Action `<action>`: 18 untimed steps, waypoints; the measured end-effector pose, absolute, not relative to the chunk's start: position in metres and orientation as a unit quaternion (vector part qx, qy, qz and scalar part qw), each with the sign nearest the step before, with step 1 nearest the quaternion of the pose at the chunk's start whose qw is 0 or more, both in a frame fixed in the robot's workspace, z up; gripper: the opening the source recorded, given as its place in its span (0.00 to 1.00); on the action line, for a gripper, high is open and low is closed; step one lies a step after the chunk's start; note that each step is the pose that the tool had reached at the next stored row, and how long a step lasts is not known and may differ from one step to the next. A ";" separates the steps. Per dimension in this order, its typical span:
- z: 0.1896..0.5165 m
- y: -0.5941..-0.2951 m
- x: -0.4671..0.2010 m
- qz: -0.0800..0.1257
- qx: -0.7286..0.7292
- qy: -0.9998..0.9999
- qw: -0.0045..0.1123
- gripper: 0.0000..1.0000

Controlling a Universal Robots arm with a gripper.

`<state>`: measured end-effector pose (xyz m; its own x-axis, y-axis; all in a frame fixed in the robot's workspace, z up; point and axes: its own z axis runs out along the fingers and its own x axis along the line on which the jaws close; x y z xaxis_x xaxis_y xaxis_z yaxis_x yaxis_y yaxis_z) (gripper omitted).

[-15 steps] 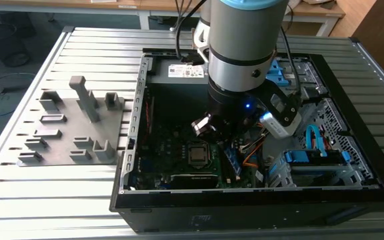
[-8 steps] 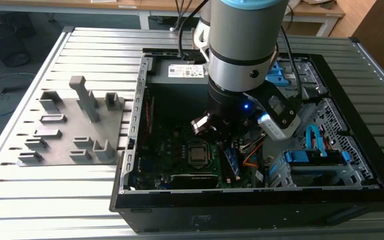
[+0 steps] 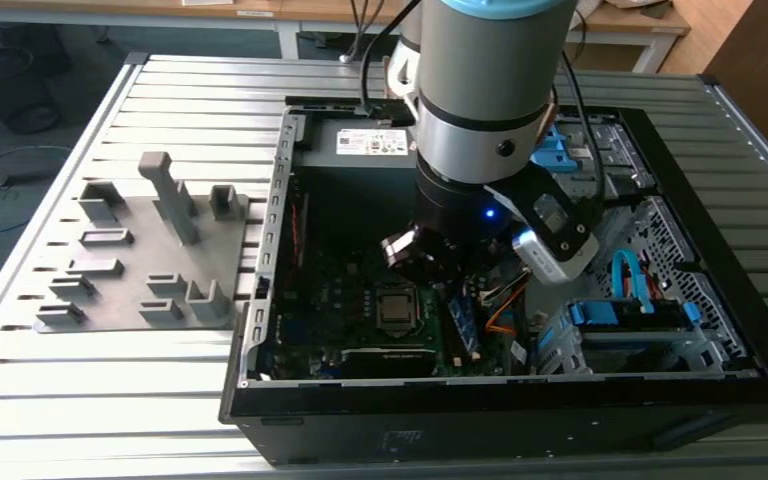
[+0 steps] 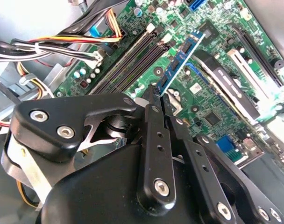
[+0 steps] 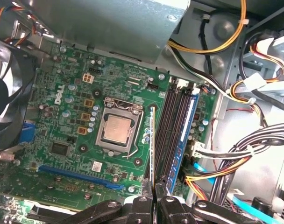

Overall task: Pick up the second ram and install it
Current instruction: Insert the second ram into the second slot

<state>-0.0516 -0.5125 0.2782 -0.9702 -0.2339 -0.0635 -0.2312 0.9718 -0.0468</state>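
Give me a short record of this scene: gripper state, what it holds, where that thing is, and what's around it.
gripper: shut on the second ram
second ram: thin blue stick with dark chips, sticking out past the fingertips
position: over the motherboard, between the processor socket and the memory slots; apparently not seated
other stick: blue-edged, standing in a slot on the cable side
setting: open computer case on a slatted table
beside case: grey fixture tray
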 end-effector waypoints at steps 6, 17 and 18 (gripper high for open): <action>0.278 -0.513 -0.052 -0.020 -0.106 0.994 0.034 0.14; 0.278 -0.513 -0.052 -0.021 -0.087 0.995 0.034 0.14; 0.278 -0.513 -0.052 -0.021 -0.085 0.996 0.034 0.14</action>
<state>-0.0516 -0.5125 0.2781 -0.9831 -0.1715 -0.0634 -0.1687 0.9845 -0.0472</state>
